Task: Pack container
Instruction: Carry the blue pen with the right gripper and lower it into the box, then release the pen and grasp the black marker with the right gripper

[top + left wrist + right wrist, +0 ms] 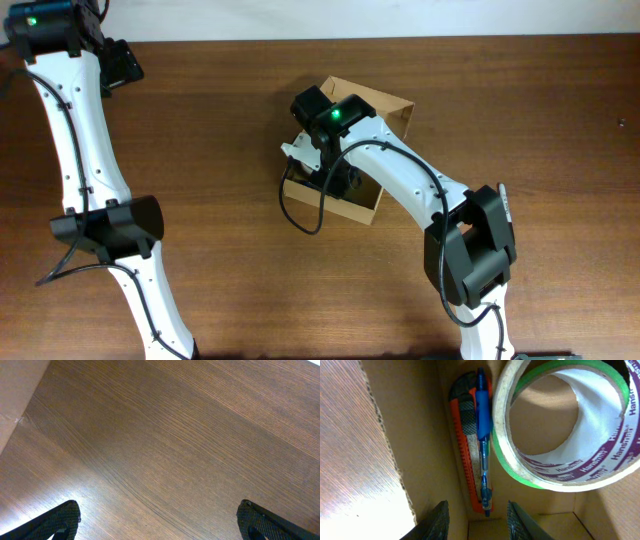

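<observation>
The box (395,108) sat on the table (220,120), just toward one o'clock of centre, holding a tape roll (555,475), an orange cutter (465,450) and a blue pen (482,435). Lifting out, the right claw (477,517) could probably hook the roll at its two o'clock, or the box wall, and drag things askew. Its fingers stood partly apart, gripping nothing. The left claw (157,522), at ten o'clock, gaped wide over bare wood.

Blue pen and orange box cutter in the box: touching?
Touching. Right wrist view: the blue pen lies lengthwise on top of the orange box cutter, overlapping it along its length with no gap showing.
</observation>
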`<control>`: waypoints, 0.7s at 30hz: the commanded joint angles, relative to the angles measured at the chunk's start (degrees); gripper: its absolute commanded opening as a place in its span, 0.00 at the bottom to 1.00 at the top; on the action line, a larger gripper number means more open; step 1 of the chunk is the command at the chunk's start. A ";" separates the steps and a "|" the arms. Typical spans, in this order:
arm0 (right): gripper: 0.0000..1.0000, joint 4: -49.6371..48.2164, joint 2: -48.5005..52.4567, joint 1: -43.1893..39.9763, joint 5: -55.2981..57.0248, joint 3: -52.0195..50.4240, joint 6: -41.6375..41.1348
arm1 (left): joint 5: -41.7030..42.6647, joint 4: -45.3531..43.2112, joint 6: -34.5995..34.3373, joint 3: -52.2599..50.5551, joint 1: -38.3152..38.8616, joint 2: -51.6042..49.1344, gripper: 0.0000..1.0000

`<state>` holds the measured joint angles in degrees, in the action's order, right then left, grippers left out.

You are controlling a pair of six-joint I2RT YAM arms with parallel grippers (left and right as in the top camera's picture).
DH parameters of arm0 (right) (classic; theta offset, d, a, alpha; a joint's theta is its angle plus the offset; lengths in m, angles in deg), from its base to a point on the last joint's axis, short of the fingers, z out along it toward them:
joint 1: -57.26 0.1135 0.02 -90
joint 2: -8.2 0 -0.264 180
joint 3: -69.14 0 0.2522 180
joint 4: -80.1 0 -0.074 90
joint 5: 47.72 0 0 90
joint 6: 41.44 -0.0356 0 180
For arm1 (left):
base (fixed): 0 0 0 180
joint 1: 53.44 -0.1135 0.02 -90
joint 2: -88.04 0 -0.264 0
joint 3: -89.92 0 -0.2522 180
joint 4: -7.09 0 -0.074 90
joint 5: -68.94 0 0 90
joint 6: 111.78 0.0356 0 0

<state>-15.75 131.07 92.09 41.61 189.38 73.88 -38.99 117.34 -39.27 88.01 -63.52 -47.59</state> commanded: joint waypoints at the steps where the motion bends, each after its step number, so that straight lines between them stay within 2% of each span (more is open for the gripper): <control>1: 0.39 0.57 -0.70 -0.02 1.60 0.26 -2.01 | 0.22 0.17 0.66 -0.20 -0.20 2.21 1.00; 5: 0.42 3.76 -6.45 -0.76 6.91 3.04 -3.43 | 0.20 0.17 0.66 -0.20 -0.20 2.21 1.00; 9: 0.45 3.74 -17.81 -5.09 13.55 3.13 -8.11 | 0.20 0.17 0.66 -0.20 -0.20 2.21 1.00; 15: 0.46 1.77 -32.92 -23.06 12.28 0.24 -14.01 | 0.20 0.17 0.66 -0.20 -0.20 2.21 1.00; 21: 0.53 -7.65 -38.18 -42.51 3.80 -17.11 -14.10 | 0.22 0.17 0.66 -0.20 -0.20 2.21 1.00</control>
<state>-21.34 90.16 54.34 50.37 181.25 61.38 -38.97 117.34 -39.30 88.01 -63.52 -47.59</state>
